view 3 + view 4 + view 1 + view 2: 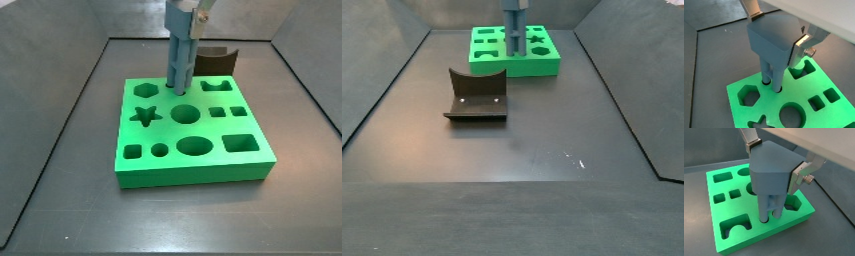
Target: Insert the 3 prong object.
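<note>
My gripper (774, 163) is clamped on the upper body of the bar (771, 175), the silver fingers (800, 172) pressed flat against its sides, so the opening is just the bar's width. I hold it upright over the green block (214, 165), and in both wrist views the prongs (771, 80) reach down to small round holes (766, 81) in the block's top face; they look at least started in, though I cannot tell how deep. To finish well, I judge I should keep the bar plumb and press straight down, with no twist, since thin parallel prongs would bind or bend if I lean. I would loosen my grip only once the bar's shoulder sits on the green face. The holes lie near one edge of the block, with a hexagon cutout (749, 95) and a round one (791, 115) close by, so any sideways slip could drop a prong tip into the wrong recess. In a side view the dark curved block (476, 98) lies on the floor well apart from the green block, out of my way. Above the block the space is open, so a straight lift after release looks free; the bin walls (80, 80) stand well clear.
</note>
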### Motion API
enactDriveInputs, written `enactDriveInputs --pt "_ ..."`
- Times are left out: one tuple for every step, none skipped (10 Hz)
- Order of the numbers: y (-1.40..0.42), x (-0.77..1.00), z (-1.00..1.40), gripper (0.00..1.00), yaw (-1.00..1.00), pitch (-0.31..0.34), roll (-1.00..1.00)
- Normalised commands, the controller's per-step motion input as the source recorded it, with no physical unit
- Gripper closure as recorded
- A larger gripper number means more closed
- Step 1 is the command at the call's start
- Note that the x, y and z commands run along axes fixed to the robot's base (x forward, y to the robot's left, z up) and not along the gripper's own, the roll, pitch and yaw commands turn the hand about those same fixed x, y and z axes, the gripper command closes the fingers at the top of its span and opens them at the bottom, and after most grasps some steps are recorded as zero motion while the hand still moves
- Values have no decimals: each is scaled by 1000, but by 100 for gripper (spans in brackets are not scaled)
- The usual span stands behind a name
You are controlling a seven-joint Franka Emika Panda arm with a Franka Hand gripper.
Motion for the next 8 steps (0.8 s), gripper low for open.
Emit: enactDriveInputs --pt "6 203 -597 100 -200 -10 0" --pt "17 0 -494 100 269 -127 83" --pt "0 0 -371 100 614 -123 60" --pt "0 0 -343 100 646 -119 37" --pt "-3 0 -369 100 369 -71 6" --pt "-20 0 -394 100 126 -80 0" --pt "0 0 -377 100 177 -106 0" --pt "0 -9 -363 100 277 -123 0"
